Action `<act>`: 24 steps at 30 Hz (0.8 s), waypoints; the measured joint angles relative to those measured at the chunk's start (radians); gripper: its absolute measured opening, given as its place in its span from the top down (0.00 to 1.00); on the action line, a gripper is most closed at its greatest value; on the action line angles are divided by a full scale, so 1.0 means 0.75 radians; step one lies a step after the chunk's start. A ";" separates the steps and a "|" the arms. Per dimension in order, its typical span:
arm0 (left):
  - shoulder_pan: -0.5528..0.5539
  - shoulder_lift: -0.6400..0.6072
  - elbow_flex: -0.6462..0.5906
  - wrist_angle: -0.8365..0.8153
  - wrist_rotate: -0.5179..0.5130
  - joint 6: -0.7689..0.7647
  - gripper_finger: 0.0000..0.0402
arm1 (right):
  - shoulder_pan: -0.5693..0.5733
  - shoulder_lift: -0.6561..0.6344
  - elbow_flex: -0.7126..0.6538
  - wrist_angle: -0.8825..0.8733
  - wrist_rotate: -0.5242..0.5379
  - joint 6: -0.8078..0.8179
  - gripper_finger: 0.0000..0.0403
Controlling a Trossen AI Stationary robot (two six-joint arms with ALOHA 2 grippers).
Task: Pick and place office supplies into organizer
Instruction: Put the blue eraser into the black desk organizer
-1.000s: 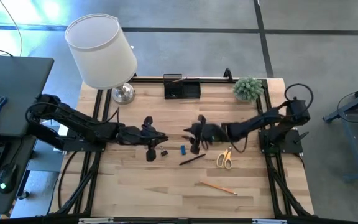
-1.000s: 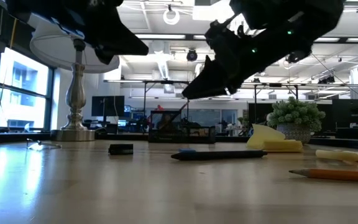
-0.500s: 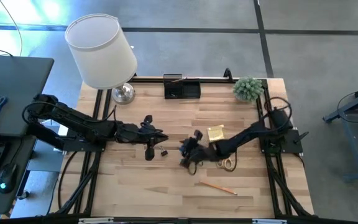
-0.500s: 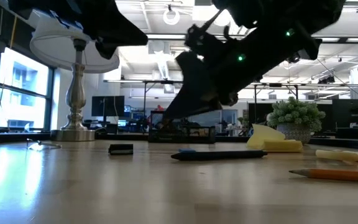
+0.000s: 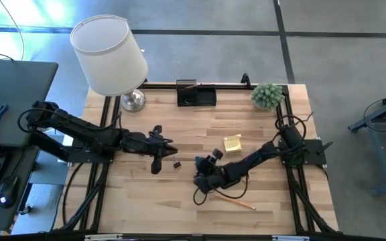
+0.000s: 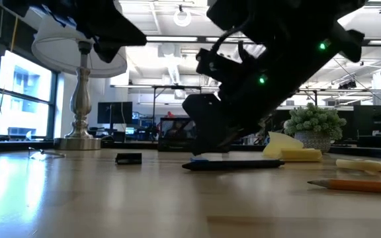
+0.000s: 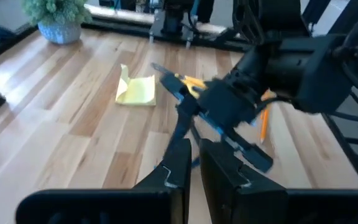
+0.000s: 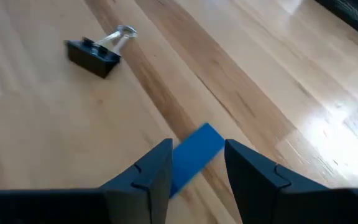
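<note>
In the high view's lower middle, the right arm covers the dark pen and the orange-handled scissors, and nearly all of the wooden pencil shows past it. In the right wrist view, the blue piece runs partly out of sight behind the dark fingers at the bottom. What lies inside the organizer, at upper centre of the high view, is too small to tell.

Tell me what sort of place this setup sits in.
Most likely a robotics lab or open workshop: a wooden table on a bare concrete floor, a side desk beside it, and a large hall with exposed ceiling lights behind.
</note>
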 joint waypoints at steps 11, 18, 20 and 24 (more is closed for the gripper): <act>0.000 0.001 -0.019 -0.012 -0.001 -0.047 0.94 | -0.016 0.000 -0.076 0.232 -0.067 -0.009 0.65; 0.000 0.001 -0.019 -0.029 -0.001 -0.069 0.94 | -0.048 -0.005 -0.074 0.176 -0.174 -0.001 0.65; 0.000 0.001 -0.019 -0.029 -0.001 -0.069 0.94 | -0.049 -0.005 -0.074 0.170 -0.176 -0.001 0.65; 0.000 0.001 -0.019 -0.029 -0.001 -0.070 0.94 | -0.048 -0.005 -0.073 0.147 -0.179 -0.011 0.65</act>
